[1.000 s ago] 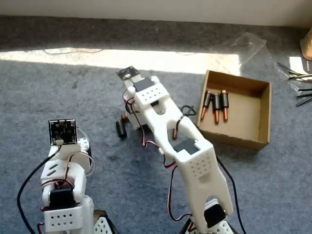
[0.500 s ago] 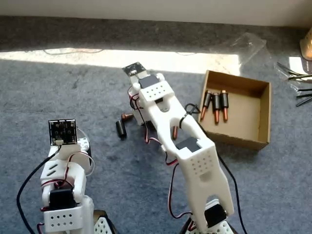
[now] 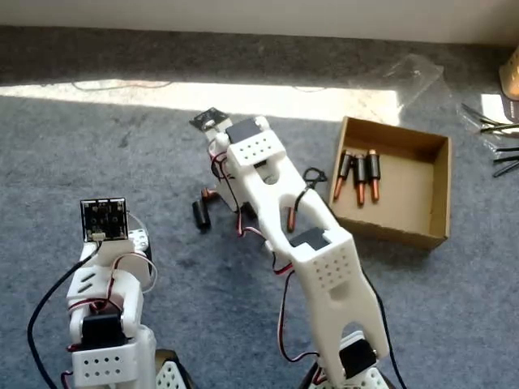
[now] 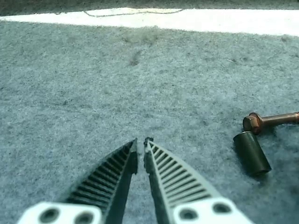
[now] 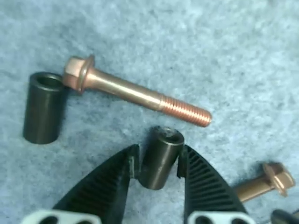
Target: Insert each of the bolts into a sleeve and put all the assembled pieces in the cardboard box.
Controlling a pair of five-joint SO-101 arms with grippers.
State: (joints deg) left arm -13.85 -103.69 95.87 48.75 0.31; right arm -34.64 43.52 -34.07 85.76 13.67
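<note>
The right gripper [image 5: 158,154] is part open around a black sleeve [image 5: 159,162], 1 ribbed jaw on each side. The sleeve is a short, dark, smooth cylinder, and its open bore shows at the end that points away from the gripper. It sits on the grey carpet [image 3: 122,154] near the middle of the scene, left of the cardboard box [image 3: 389,229].

Just beyond it lies a copper bolt [image 5: 135,93] with a flanged hex head, a plain shank and a threaded tip. Its head touches the mouth of a loose sleeve [image 5: 43,108] lying on its side. A second bolt [image 5: 264,184] lies near the gripper.

In the box, 3 assembled pieces [image 3: 359,180] lie side by side against its left wall, each a copper bolt with a black sleeve at the far end.

The left gripper [image 4: 140,145] is at the near left over bare carpet, its jaws drawn almost together with only a thin slit between them, holding nothing.
</note>
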